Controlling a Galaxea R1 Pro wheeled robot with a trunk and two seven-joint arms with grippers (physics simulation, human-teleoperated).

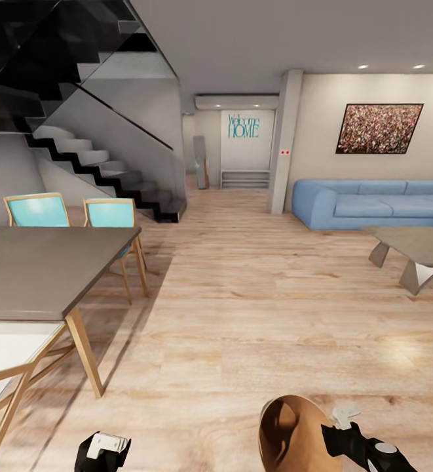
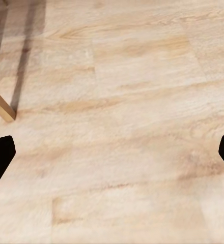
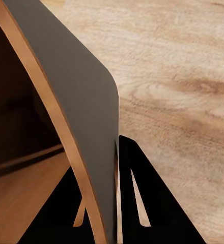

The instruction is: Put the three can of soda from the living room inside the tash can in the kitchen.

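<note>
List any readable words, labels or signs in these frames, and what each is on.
"Welcome HOME": teal lettering on the far hallway wall.
Two small red marks on the pillar: too small to read.
The framed picture above the sofa carries no text.
The bin held by the right fingers has no label.

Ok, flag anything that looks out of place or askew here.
The trash can is off the floor, tipped so its copper inside faces the camera, its wall pinched by the right gripper. The left gripper hangs open over bare floor.
</note>
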